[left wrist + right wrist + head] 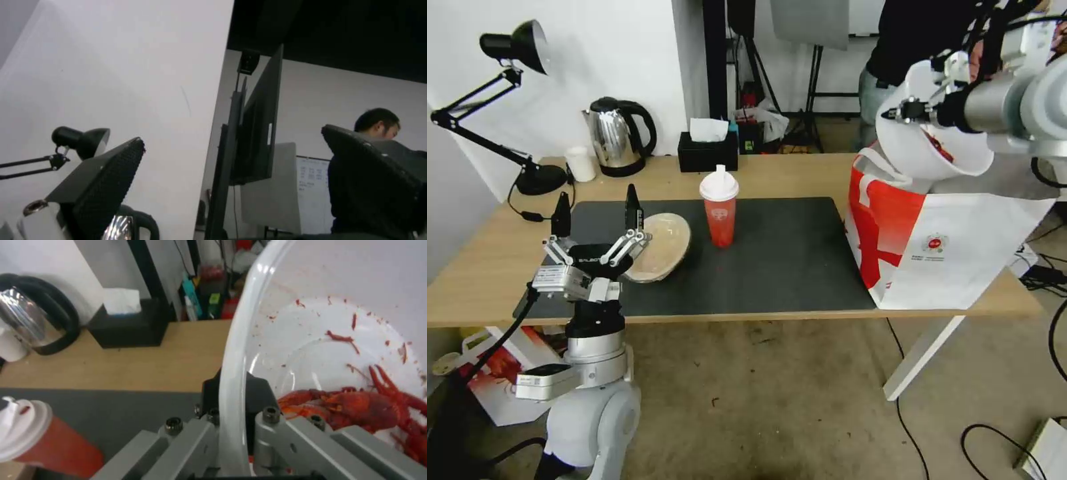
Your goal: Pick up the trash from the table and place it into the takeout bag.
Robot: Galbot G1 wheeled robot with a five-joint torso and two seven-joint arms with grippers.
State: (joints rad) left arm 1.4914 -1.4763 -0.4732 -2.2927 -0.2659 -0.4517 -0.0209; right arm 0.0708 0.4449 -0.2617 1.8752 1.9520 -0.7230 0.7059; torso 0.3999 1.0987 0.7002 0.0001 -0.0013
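Three trash items, none bagged yet. White plastic bowl (924,143) with crayfish (356,405): rim clamped by right gripper (908,110), held tilted above takeout bag (940,247); judged mid-transfer. Red cup (719,207) and tan pulp bowl (657,247): on the table (487,280) mat, outstanding. Left gripper (597,213): fingers spread, empty, beside pulp bowl.

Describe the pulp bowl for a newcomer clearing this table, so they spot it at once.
On the long light-wood table, look at the large black rectangular mat, toward its lamp end. The shallow tan pulp bowl lies there beside the open left gripper. Unlike the upright red cup with white spouted lid nearby, it is wide, low and pale.
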